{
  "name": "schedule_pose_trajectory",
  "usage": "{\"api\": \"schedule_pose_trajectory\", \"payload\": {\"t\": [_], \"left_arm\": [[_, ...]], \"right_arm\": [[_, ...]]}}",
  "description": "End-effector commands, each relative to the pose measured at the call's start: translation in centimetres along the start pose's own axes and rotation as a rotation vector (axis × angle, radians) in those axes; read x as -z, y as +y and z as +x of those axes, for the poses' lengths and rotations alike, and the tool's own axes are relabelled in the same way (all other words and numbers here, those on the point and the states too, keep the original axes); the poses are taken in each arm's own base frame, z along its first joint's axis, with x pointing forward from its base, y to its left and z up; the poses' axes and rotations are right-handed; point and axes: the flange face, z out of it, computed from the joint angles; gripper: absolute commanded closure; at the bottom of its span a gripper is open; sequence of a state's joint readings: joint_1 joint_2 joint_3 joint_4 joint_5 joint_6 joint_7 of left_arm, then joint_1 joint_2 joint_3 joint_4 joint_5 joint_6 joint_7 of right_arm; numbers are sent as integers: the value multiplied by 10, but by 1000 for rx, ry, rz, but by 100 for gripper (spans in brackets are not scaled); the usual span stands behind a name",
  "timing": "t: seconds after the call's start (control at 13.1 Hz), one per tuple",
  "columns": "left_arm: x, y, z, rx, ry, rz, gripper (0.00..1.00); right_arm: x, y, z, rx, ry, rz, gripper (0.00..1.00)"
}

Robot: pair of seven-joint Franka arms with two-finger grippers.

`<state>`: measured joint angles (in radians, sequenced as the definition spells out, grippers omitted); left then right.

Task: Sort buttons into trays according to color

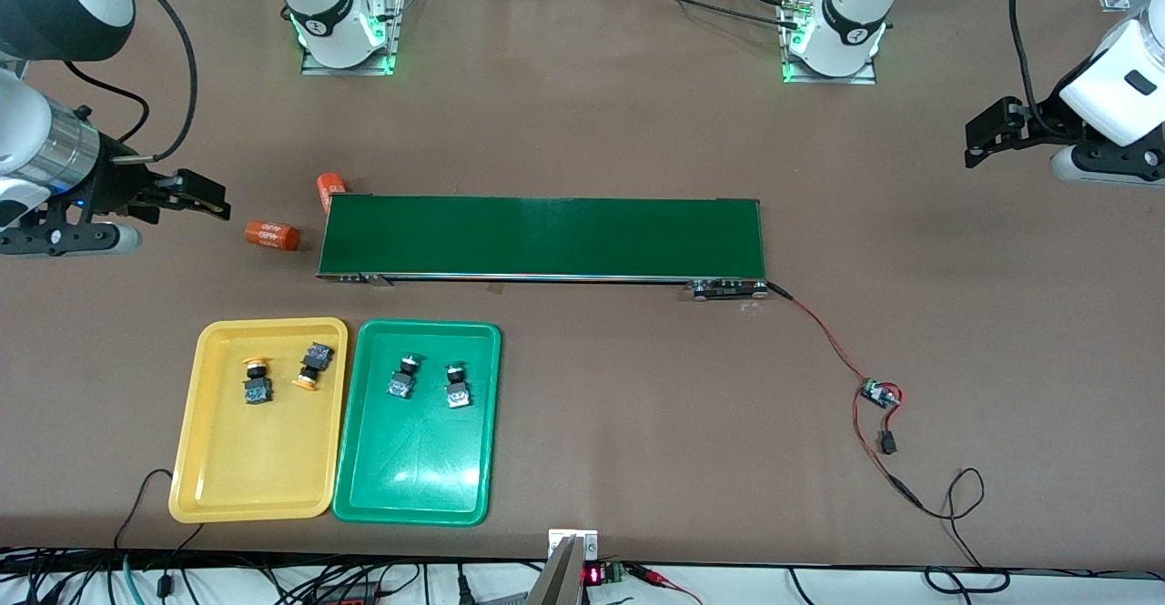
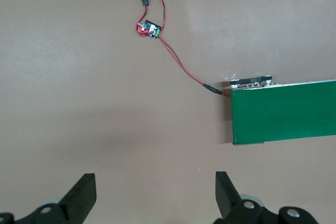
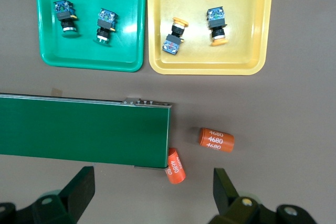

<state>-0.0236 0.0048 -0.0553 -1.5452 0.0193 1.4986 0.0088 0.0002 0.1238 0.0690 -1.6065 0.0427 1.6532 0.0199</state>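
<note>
Front view: yellow tray [image 1: 218, 459] held both yellow-capped buttons [image 1: 256, 381], green tray [image 1: 414, 478] beside it held both green-capped buttons [image 1: 403, 377], so sorting appeared complete; right gripper [image 1: 196, 194] and left gripper [image 1: 987, 136] waited at the table's ends. Left wrist view: left gripper [image 2: 155, 195] released, empty, over bare table near the conveyor belt [image 2: 283, 111]. Right wrist view: right gripper [image 3: 153, 195] released, empty, over two orange "4680" cylinders [image 3: 216, 139].

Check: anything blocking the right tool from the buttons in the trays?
Nothing visible. Right tool hangs open by the orange cylinders; bare table lies between it and the yellow tray and green tray holding the buttons.
</note>
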Motion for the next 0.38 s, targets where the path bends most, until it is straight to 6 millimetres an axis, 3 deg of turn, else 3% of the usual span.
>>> {"api": "schedule_pose_trajectory", "payload": {"t": [0.0,0.3], "left_arm": [[5,0,1,-19,5,3,0],[5,0,1,-19,5,3,0]], "right_arm": [[5,-1,1,9,-6,5,0],[6,1,0,8,-4,2,0]]}}
